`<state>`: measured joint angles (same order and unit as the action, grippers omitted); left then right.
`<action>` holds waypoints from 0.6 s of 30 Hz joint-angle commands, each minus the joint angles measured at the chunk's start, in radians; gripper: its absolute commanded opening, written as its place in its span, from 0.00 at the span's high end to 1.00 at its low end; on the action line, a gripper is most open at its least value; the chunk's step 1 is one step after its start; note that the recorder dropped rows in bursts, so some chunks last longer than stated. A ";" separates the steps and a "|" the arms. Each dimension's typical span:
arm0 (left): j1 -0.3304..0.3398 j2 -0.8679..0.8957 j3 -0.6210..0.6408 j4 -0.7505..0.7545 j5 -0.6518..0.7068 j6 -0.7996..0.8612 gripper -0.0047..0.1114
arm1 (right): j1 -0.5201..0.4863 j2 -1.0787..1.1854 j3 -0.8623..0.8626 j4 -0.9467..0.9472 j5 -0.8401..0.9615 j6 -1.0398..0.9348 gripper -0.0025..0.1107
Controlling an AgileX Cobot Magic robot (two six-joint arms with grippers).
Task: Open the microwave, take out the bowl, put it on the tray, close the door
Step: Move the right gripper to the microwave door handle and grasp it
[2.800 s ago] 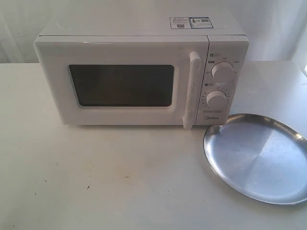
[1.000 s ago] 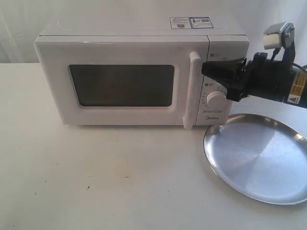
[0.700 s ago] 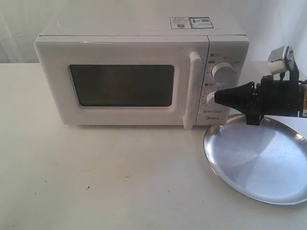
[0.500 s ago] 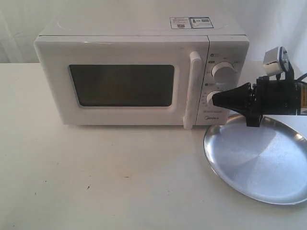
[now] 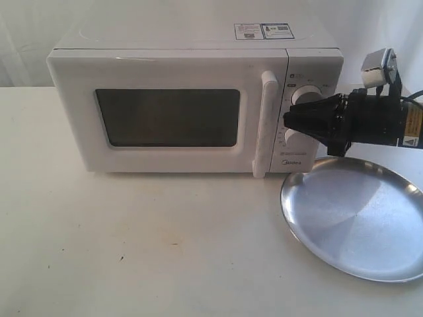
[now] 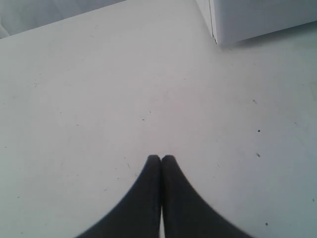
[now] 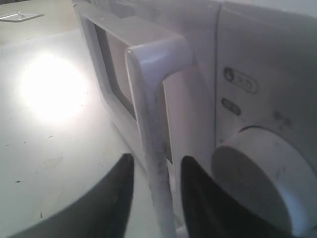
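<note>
Far left, seen only from its own wrist camera: the left gripper (image 6: 161, 158) hangs over bare white table (image 6: 74, 99). Its two dark fingers (image 6: 143, 198) are pressed together along their length, with nothing between them. A lower corner of the microwave (image 6: 257, 17) lies near it.

Centre-left: the microwave stands upright on the table, with stickers (image 5: 262, 30) on its top. The door (image 5: 73, 119) is flush with the cabinet and fully closed. The window (image 5: 168, 117) is dark, and the bowl cannot be made out through it. The vertical white bar handle (image 5: 268, 125) runs down the door's right edge.

Right of the handle: the right gripper (image 5: 287, 120) reaches in level from the right edge. Its tips are in front of the control panel, between the upper dial (image 5: 305, 96) and the lower dial (image 5: 291, 139), partly covering both. They are just beside the handle. From the wrist camera, the right fingers (image 7: 116, 198) stand moderately apart, holding nothing, and the handle bar lines up with the gap. I cannot tell whether either finger touches the bar.

Lower right: the tray (image 5: 357, 218) lies flat on the table. Its far rim is just in front of the microwave's right corner and under the right arm.
</note>
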<state>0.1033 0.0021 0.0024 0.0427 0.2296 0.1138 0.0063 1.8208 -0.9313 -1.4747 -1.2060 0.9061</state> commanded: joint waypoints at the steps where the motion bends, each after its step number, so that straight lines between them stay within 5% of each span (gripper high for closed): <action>1: -0.007 -0.002 -0.002 -0.008 0.002 -0.004 0.96 | 0.026 0.009 -0.003 0.013 -0.015 -0.011 0.45; 4: -0.007 -0.002 -0.002 -0.008 0.002 -0.004 0.96 | 0.046 0.014 -0.003 0.035 -0.015 -0.009 0.32; 8: -0.007 -0.002 -0.002 -0.008 0.002 -0.004 0.96 | 0.081 0.033 -0.003 0.042 0.005 -0.018 0.32; 15: -0.007 -0.002 -0.002 -0.008 0.002 -0.004 0.96 | 0.148 0.088 -0.003 0.046 0.089 -0.076 0.40; 18: -0.007 -0.002 -0.002 -0.008 0.002 -0.004 0.96 | 0.165 0.091 -0.003 0.044 0.069 -0.104 0.55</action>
<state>0.1033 0.0021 0.0024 0.0427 0.2296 0.1138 0.1405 1.8863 -0.9291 -1.4383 -1.1607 0.8266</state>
